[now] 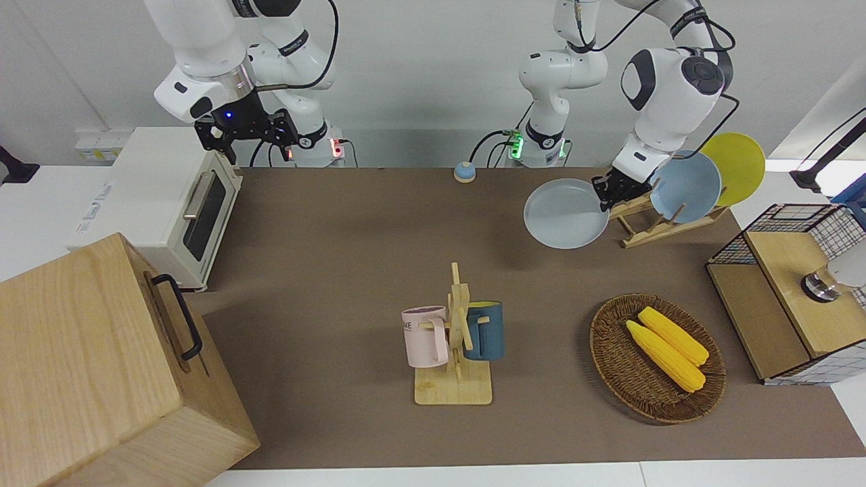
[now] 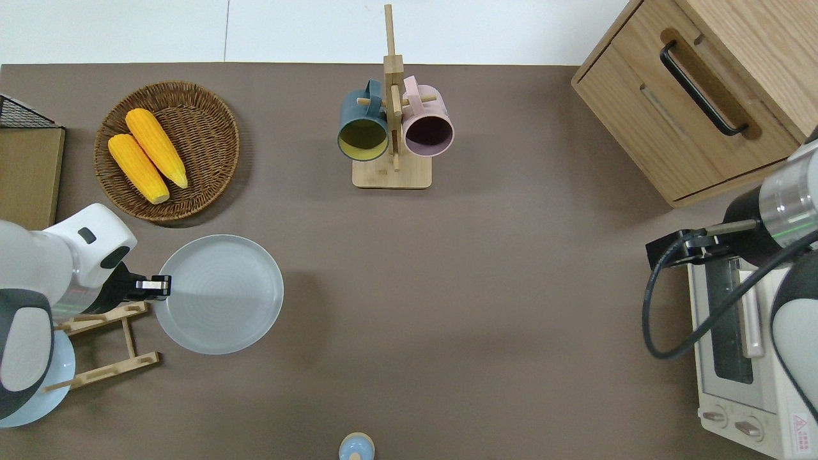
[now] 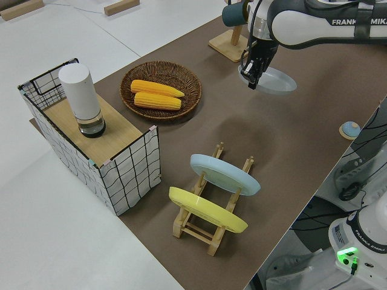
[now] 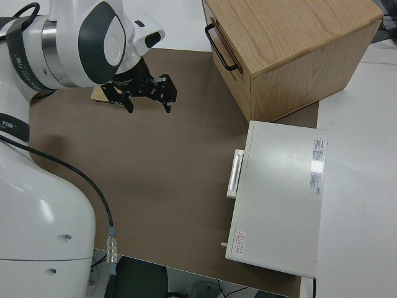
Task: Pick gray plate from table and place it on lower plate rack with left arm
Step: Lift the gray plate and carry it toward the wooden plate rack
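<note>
My left gripper (image 1: 607, 192) is shut on the rim of the gray plate (image 1: 567, 215) and holds it roughly level in the air. In the overhead view the left gripper (image 2: 157, 287) and the gray plate (image 2: 220, 294) are over the brown table (image 2: 479, 287), just beside the open end of the lower plate rack (image 2: 105, 369). The rack (image 1: 655, 228) holds a light blue plate (image 1: 690, 186) and a yellow plate (image 1: 736, 166) in its slots. The left side view shows the gray plate (image 3: 276, 80) held well above the mat. My right arm is parked, its gripper (image 4: 149, 94) open.
A mug tree (image 1: 457, 338) with a pink and a blue mug stands mid-table. A wicker basket (image 1: 612, 352) with two corn cobs and a wire crate (image 1: 788, 291) sit toward the left arm's end. A toaster oven (image 1: 169, 203) and a wooden cabinet (image 1: 88, 365) sit toward the right arm's end.
</note>
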Controlling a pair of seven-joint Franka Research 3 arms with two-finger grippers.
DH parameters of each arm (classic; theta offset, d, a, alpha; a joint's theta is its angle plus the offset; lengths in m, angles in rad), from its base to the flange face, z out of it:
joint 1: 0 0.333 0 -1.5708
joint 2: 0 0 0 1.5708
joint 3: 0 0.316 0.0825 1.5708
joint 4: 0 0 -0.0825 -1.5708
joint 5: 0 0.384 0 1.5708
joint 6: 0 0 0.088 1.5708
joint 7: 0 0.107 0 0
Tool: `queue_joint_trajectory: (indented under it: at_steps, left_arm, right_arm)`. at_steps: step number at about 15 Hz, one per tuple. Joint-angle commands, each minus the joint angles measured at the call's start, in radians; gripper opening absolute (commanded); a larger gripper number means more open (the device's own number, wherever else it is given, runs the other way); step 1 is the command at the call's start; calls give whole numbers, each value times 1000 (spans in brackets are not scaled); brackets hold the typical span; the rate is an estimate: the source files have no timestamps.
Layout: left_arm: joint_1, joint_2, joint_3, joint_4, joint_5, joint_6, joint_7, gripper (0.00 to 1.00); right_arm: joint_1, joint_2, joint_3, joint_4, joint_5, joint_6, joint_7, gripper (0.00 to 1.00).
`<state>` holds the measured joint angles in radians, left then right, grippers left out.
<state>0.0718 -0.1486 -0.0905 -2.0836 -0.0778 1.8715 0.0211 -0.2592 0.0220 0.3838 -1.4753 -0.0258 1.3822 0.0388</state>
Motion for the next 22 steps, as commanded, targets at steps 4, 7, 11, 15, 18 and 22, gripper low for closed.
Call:
queue_joint_trajectory:
  at_steps: [4,7,11,15,18,22]
  left_arm:
    - [5,6,0,187,4,-211,-6,0]
    - [5,6,6,200,7,-238,-4,0]
    - [5,-2,3,203,56,-253,-6,0]
    - [-3,-2,-12,252,177,-324,-58,0]
    - [-13,-2,-52,255,347,-362,-82,0]
    - [-13,6,-98,255,579,-409,-86,0]
  right_arm:
    - [-23,-2,20,6,-6,-11,12,983]
    - [-23,-2,20,7,-6,-11,12,983]
    - [-23,-2,20,7,-6,-11,12,983]
    - [-23,-2,21,7,-6,-11,12,983]
    - [-23,-2,21,7,-6,-11,12,983]
    - [-23,-2,21,7,-6,-11,12,983]
